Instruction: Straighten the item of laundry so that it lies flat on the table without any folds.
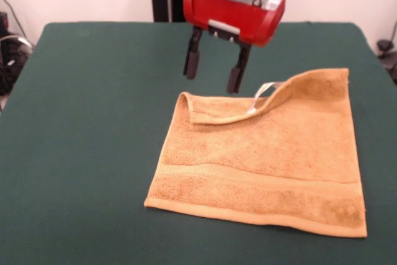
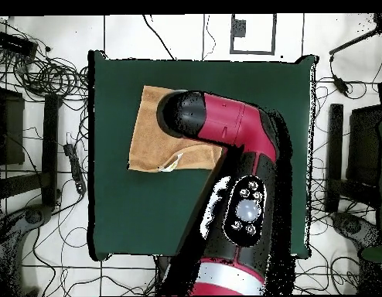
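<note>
The golden-orange towel (image 1: 267, 159) lies on the dark green table (image 1: 87, 122), right of centre in the front view. Its far edge is folded over toward the front, and a small white tag (image 1: 263, 94) shows at the fold. The fold runs from the far left corner to about the middle of the far edge. My gripper (image 1: 213, 71) hangs open high above the towel, its two black fingers apart and holding nothing. In the overhead view the red arm (image 2: 225, 128) covers much of the towel (image 2: 148, 135), and the gripper itself is hidden beneath it.
Cables and stands (image 2: 47, 77) surround the table on the floor. A woven border band (image 1: 248, 175) crosses the towel near its front edge. Bare green felt stretches to the left of the towel in the front view.
</note>
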